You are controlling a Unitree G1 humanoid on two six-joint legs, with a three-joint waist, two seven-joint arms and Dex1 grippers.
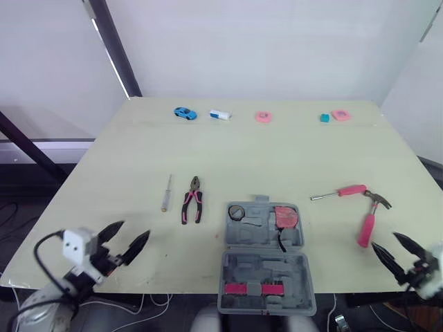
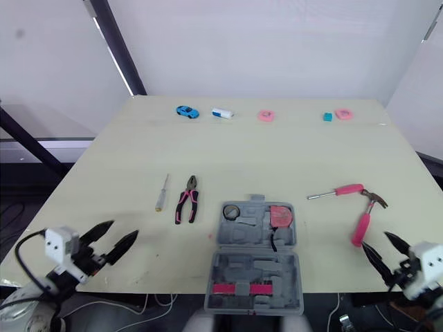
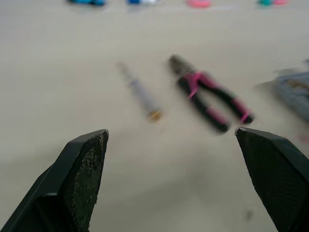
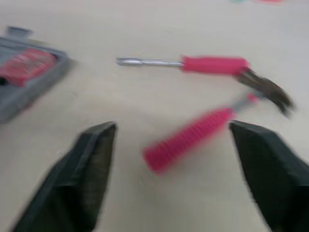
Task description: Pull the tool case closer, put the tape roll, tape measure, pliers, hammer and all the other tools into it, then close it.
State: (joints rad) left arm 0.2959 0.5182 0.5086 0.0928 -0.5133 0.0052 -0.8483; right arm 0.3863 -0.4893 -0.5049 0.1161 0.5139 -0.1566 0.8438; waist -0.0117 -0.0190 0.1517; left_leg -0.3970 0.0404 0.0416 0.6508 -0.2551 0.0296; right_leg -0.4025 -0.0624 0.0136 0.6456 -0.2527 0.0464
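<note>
While the table (image 1: 277, 159) is carrying everything, the case (image 1: 266, 268) is lying open at its near edge for loading; hammer (image 1: 367, 225) is waiting nr right edge, pliers (image 1: 192, 204) left of case. Left gripper (image 1: 133, 230) & right gripper (image 1: 385, 239) are hovering spread, empty, facing them.

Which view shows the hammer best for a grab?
Right wrist view: the hammer lies whole, close, ahead of the open right tool. Both eye views show it farther off, beside the pink screwdriver.
</note>
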